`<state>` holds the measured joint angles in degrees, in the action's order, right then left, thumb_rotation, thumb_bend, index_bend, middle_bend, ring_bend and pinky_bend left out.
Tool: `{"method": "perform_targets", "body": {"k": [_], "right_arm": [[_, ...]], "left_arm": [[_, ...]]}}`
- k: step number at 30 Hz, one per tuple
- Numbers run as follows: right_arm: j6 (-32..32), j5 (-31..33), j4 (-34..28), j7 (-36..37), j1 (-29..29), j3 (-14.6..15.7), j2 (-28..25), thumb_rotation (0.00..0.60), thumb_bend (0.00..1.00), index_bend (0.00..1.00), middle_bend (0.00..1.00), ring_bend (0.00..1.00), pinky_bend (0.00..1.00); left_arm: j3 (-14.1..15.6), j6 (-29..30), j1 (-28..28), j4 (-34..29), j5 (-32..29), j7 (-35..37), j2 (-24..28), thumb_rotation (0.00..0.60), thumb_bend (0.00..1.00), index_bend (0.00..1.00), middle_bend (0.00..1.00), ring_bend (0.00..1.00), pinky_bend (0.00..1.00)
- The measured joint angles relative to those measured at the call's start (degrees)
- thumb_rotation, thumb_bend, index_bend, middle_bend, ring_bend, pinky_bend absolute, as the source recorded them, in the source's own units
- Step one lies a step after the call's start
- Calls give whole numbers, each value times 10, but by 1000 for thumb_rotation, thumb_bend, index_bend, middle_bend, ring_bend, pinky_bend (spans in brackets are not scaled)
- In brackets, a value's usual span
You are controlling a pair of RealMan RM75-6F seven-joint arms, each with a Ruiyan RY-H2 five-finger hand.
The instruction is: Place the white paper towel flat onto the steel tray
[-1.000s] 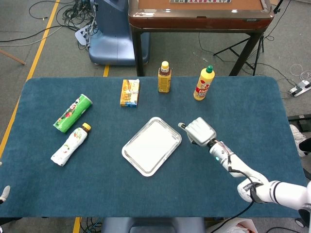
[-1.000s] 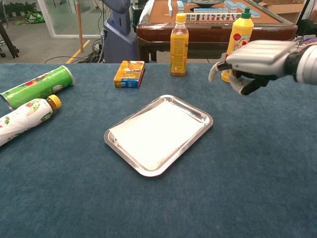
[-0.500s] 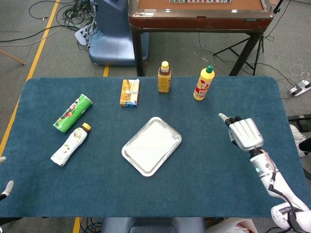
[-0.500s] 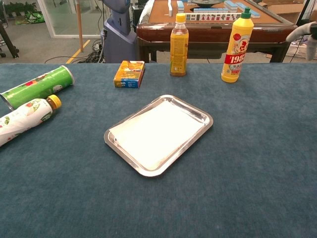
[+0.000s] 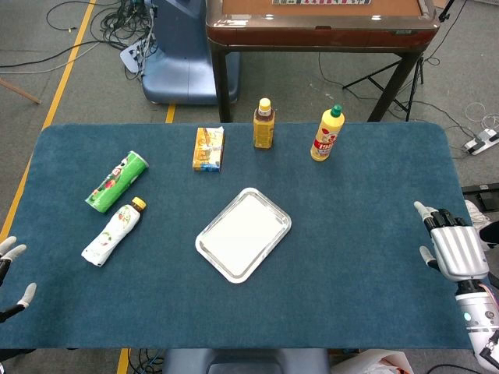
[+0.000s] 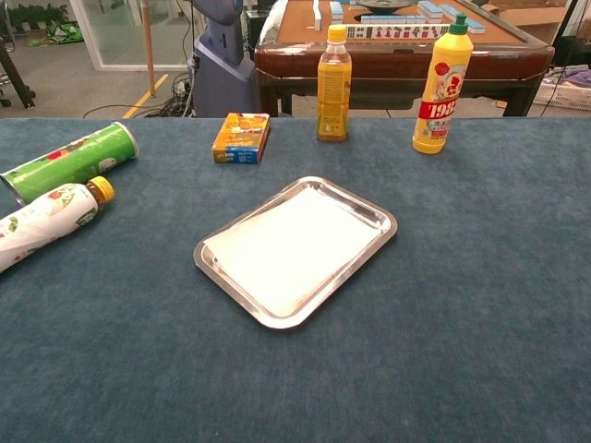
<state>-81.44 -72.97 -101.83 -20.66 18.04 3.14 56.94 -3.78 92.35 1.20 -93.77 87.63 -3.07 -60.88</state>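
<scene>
The white paper towel (image 5: 243, 233) (image 6: 294, 246) lies flat inside the steel tray (image 5: 210, 255) (image 6: 214, 263) at the middle of the table. My right hand (image 5: 452, 249) hovers at the table's right edge, far from the tray, its fingers apart and holding nothing. Only fingertips of my left hand (image 5: 11, 269) show at the left edge of the head view, apart and with nothing in them. Neither hand appears in the chest view.
A green can (image 5: 115, 181) and a white bottle (image 5: 112, 231) lie at the left. An orange box (image 5: 208, 148), an orange drink bottle (image 5: 264, 124) and a yellow squeeze bottle (image 5: 327, 134) stand along the far side. A wooden table (image 5: 320, 23) is behind.
My right hand has drawn back from beside the tray to the table's right edge and left the chest view. The left fingertips moved slightly further into view. The towel stayed in the tray.
</scene>
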Motion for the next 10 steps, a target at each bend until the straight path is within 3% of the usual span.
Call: {"method": "perform_targets", "body": {"k": [10], "right_arm": [[-33,-57,21,7,-27,-13,14,600,301,105,218,174,364]], "left_arm": [[4,-8,-4,-7,-3,-9,1,600,274,218,142,137,0]]}}
